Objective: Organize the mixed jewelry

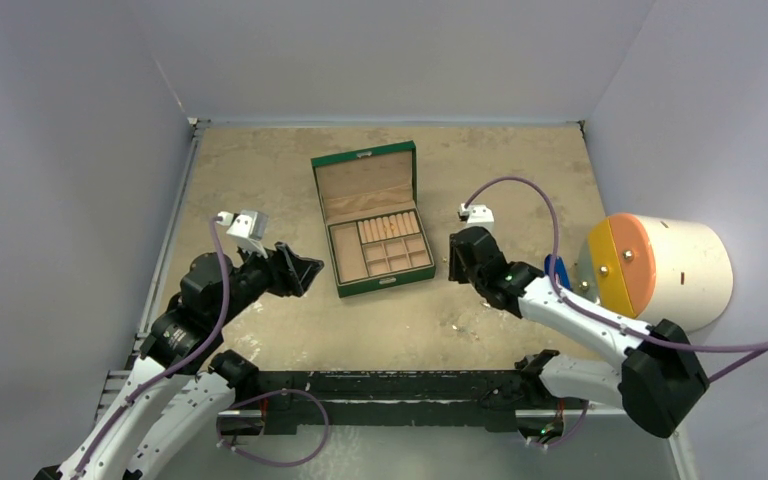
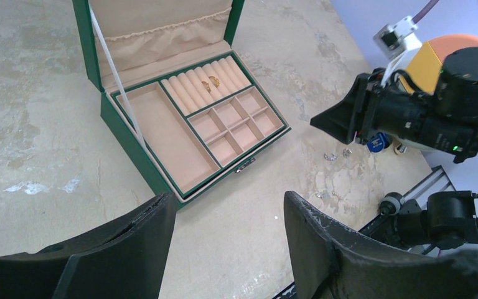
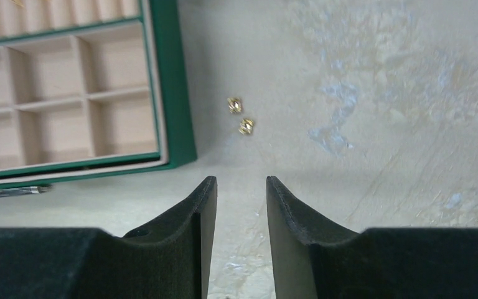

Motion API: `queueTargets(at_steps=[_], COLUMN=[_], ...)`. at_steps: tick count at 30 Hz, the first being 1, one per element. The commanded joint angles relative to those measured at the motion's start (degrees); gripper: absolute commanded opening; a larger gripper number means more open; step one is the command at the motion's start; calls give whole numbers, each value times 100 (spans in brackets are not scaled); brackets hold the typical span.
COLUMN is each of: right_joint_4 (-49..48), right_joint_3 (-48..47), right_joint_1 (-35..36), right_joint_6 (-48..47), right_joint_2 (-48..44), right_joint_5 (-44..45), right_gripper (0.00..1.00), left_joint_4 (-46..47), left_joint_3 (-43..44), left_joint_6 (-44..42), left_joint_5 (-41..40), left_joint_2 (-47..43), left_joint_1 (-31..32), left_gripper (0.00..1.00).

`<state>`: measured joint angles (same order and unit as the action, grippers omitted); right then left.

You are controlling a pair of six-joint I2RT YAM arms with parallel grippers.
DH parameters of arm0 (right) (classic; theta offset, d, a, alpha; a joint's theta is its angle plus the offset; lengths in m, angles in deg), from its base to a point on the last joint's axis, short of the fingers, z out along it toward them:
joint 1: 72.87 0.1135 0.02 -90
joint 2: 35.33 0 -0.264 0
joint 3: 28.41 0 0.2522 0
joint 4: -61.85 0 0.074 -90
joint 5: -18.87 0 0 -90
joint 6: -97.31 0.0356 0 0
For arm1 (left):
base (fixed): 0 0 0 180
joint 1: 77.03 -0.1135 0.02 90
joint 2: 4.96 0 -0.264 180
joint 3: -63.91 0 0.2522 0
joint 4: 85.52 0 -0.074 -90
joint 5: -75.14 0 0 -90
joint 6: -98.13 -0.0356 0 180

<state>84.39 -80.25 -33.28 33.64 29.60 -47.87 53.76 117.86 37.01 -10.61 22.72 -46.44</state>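
The green jewelry box (image 1: 385,283) lies open mid-table, its compartments lined in beige. Small gold pieces (image 2: 210,83) sit on its ring rolls. Two tiny gold studs (image 3: 234,104) lie on the table just right of the box's corner (image 3: 173,93), ahead of my right gripper (image 3: 241,179), which is open and empty with a narrow gap. Pale worn marks show on the table below the right gripper (image 2: 333,121). My left gripper (image 2: 228,196) is partly open and empty, left of and in front of the box (image 2: 205,187).
A white cylinder with an orange and yellow face (image 1: 660,270) lies at the right. A blue clip-like tool (image 1: 556,272) sits beside it, behind the right arm. Grey walls enclose the table. A black rail (image 1: 390,385) runs along the near edge.
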Motion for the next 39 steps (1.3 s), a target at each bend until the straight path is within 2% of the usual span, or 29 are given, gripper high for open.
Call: queueTargets(at_steps=[1, 8, 18, 39], right_joint_4=[-483, -1250, -1626, -1712], right_joint_3=[207, 211, -21, -118], right_joint_1=[-166, -495, -670, -688], right_joint_6=[206, 87, 112, 30], right_joint_2=[278, 1031, 1823, 2306], right_joint_5=[-71, -454, -493, -561], right_gripper=[38, 40, 38, 17], left_joint_4=[302, 287, 270, 339], left_joint_3=[108, 113, 130, 121], left_joint_6=[-50, -58, -76, -107], left_joint_5=[13, -31, -48, 208], left_joint_2=[0, 24, 109, 200], left_joint_1=[-53, -53, -101, -333], left_gripper=[64, 64, 64, 64])
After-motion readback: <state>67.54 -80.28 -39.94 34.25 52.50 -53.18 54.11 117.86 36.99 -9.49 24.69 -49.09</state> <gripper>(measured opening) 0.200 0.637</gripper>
